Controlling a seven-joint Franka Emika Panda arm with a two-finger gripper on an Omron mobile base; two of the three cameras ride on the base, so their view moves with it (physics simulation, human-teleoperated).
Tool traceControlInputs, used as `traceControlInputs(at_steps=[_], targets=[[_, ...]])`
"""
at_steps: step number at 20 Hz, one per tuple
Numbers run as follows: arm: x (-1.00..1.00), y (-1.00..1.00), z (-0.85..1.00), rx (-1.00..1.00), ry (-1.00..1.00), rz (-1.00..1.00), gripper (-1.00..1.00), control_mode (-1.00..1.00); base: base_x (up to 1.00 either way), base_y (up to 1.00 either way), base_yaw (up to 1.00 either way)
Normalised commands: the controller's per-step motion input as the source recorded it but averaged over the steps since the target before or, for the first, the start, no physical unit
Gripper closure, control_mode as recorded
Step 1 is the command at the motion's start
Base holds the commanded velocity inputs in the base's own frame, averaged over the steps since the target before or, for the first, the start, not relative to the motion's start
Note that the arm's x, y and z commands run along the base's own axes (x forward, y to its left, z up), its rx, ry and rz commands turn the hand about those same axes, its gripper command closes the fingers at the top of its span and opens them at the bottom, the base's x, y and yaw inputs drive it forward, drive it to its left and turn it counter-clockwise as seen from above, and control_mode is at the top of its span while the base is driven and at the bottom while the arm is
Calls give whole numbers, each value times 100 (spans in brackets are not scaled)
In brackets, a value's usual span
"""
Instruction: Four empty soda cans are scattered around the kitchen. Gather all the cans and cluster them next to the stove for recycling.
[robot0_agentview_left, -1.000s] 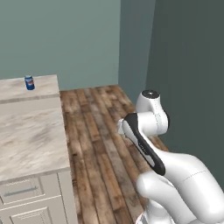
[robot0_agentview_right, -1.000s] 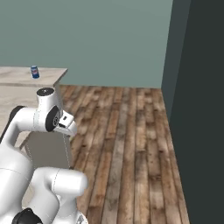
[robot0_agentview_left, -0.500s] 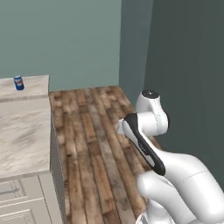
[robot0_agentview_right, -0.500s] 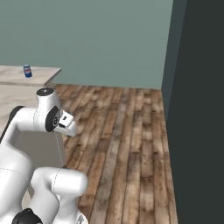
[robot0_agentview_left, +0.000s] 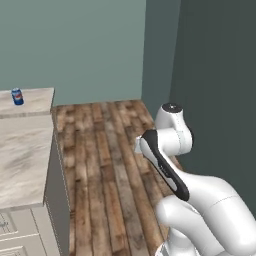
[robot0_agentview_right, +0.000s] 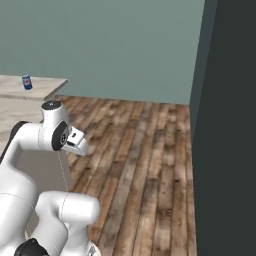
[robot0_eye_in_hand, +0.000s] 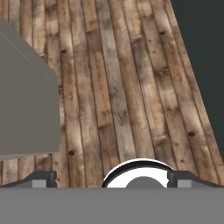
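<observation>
One soda can (robot0_agentview_left: 17, 96), blue with a white band and a silvery top, stands upright at the far corner of the pale marble counter (robot0_agentview_left: 25, 155). The same soda can (robot0_agentview_right: 27, 82) sits small at the far left in the right base view. My arm is folded close over the base, well away from the can. In the hand view my gripper (robot0_eye_in_hand: 111, 180) points down at the wooden floor, open, its two fingertips (robot0_eye_in_hand: 43, 179) wide apart with nothing between them. The stove is out of view.
A grey cabinet side (robot0_eye_in_hand: 26, 109) drops below the counter on the left. A tall dark panel (robot0_agentview_left: 220, 75) (robot0_agentview_right: 230, 125) closes off the right. Wooden plank floor (robot0_agentview_left: 110, 165) runs between them up to the teal back wall (robot0_agentview_right: 115, 45).
The whole picture has shifted: the base has moved, so the counter and can slide left in both base views. The arm keeps its folded pose and the gripper stays open.
</observation>
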Motion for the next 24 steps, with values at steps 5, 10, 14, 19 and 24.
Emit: traceControlInputs(at_steps=[5, 10, 14, 19, 24], targets=[[0, 0, 0, 0, 0, 0, -100, 100, 53, -42, 1], [0, 0, 0, 0, 0, 0, -100, 100, 57, -41, 0], [0, 0, 0, 0, 0, 0, -100, 100, 59, -39, 1], [0, 0, 0, 0, 0, 0, -100, 100, 59, -36, 6], [0, 0, 0, 0, 0, 0, -100, 100, 59, -32, 14]])
